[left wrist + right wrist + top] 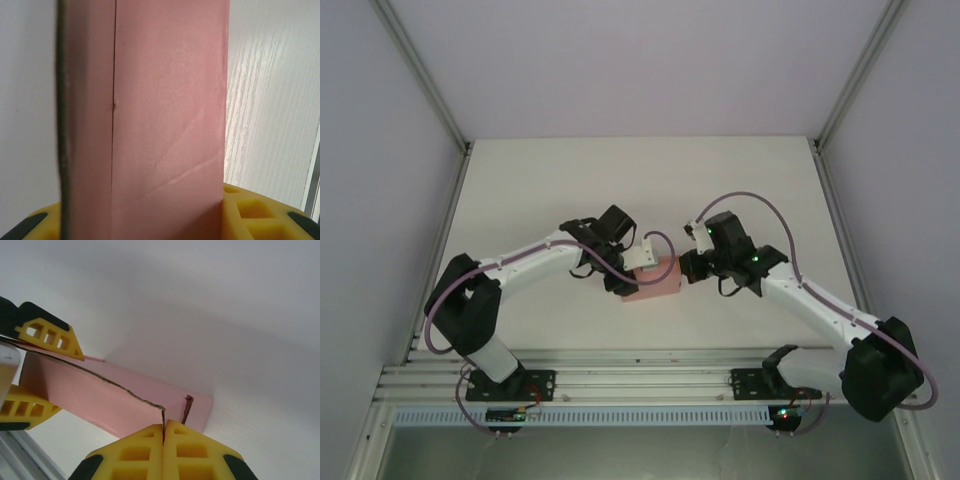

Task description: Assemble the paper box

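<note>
The pale pink paper box (658, 283) lies as a small rectangular box on the white table (620, 180), between the two arms. My left gripper (632, 268) is shut across the box's left end. In the left wrist view the box (170, 115) stands between the yellow fingers (250, 212), and a seam runs down its face. My right gripper (163, 432) is shut on the thin card edge at the box's (100, 395) open right end. In that same view the left gripper's fingers (50, 335) clamp the far end. In the overhead view the right gripper (685, 268) meets the box's right side.
White enclosure walls and metal posts (435, 95) bound the table on three sides. An aluminium rail (640, 385) carrying both arm bases runs along the near edge. Purple cables loop over each arm.
</note>
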You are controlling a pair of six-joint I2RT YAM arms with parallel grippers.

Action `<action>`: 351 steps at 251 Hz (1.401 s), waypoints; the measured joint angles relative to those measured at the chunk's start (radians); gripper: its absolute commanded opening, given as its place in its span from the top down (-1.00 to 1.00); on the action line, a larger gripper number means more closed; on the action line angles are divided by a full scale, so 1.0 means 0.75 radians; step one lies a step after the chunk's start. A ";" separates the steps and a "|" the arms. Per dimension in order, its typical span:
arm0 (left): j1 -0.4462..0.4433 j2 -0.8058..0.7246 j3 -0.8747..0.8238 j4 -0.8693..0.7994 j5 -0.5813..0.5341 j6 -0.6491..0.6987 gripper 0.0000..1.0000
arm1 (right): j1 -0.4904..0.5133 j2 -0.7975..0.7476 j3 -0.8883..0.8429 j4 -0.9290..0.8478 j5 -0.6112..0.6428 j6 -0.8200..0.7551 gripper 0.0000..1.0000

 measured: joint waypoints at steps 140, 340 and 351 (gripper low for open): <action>0.001 0.050 0.068 -0.041 -0.016 -0.012 -0.05 | 0.082 -0.191 -0.350 0.440 0.170 -0.022 1.00; -0.052 -0.515 -0.242 0.047 -0.455 -0.465 -0.74 | 0.200 -0.135 -0.162 0.106 0.360 0.125 1.00; -0.052 -0.558 -0.268 0.053 -0.455 -0.493 -0.62 | 0.203 -0.130 -0.156 0.102 0.360 0.128 1.00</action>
